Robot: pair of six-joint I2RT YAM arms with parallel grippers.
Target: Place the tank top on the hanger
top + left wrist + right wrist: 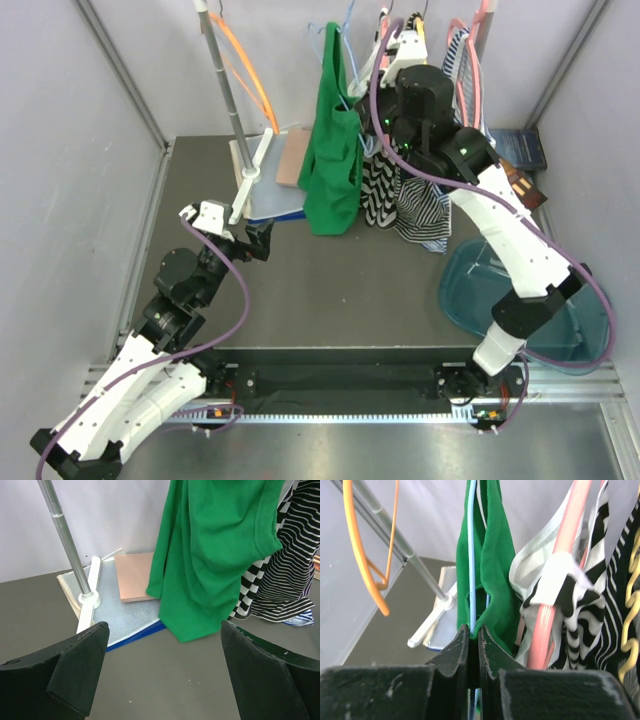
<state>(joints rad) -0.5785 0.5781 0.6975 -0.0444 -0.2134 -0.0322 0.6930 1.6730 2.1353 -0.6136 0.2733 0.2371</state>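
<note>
The bright-green tank top (335, 150) hangs from the rack at the back, draped on the thin light-blue hanger (347, 35). My right gripper (360, 103) is up beside it. In the right wrist view its fingers (473, 630) are shut on the blue hanger wire (472, 555) together with a hem of the green top (496, 570). My left gripper (262, 240) is open and empty, high over the table in front of the top. In the left wrist view the top (215, 555) hangs ahead of the open gripper (164, 637), apart from it.
A metal stand pole (225, 80) with an orange hanger (245, 65) rises at the back left. Its base sits on a blue-edged mat (268, 207) beside a tan board (292, 158). Striped tops (420, 205) and pink hangers (470, 60) hang right of the green top. A blue basin (530, 300) lies at the right.
</note>
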